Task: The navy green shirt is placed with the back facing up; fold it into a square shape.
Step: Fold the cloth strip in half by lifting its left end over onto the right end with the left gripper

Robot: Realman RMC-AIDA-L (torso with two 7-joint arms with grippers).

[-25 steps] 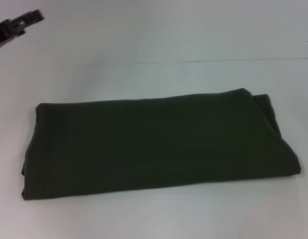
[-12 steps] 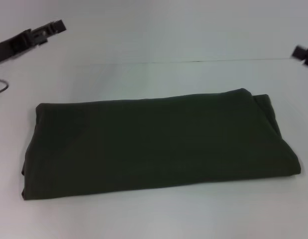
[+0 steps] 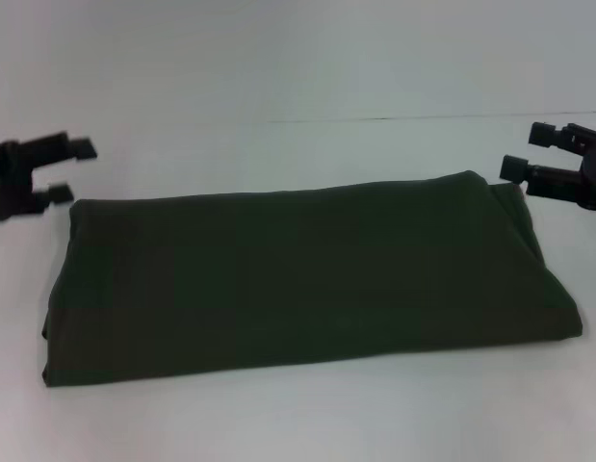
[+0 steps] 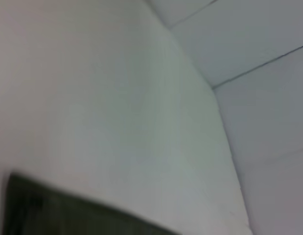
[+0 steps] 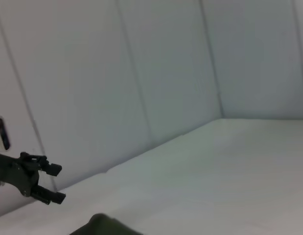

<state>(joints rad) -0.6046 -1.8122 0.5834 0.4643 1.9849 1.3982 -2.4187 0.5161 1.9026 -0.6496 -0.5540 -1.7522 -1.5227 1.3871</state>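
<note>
The navy green shirt [image 3: 298, 274] lies on the white table [image 3: 298, 423], folded into a long band running left to right. My left gripper [image 3: 68, 170] is open and empty, just above the band's far left corner. My right gripper [image 3: 519, 151] is open and empty, just above the band's far right corner. Neither touches the cloth. A strip of the shirt shows in the left wrist view [image 4: 53, 210], and a small bit shows in the right wrist view [image 5: 104, 226]. The right wrist view also shows the left gripper [image 5: 53, 183], open, far off.
A white back wall [image 3: 298, 58] rises behind the table, meeting it along a thin dark seam [image 3: 375, 119]. White panelled walls [image 5: 166, 73] enclose the space. Bare table surface lies in front of and behind the shirt.
Both grippers have come down and inward from the upper corners of the head view to the shirt's two far corners. The shirt has not moved.
</note>
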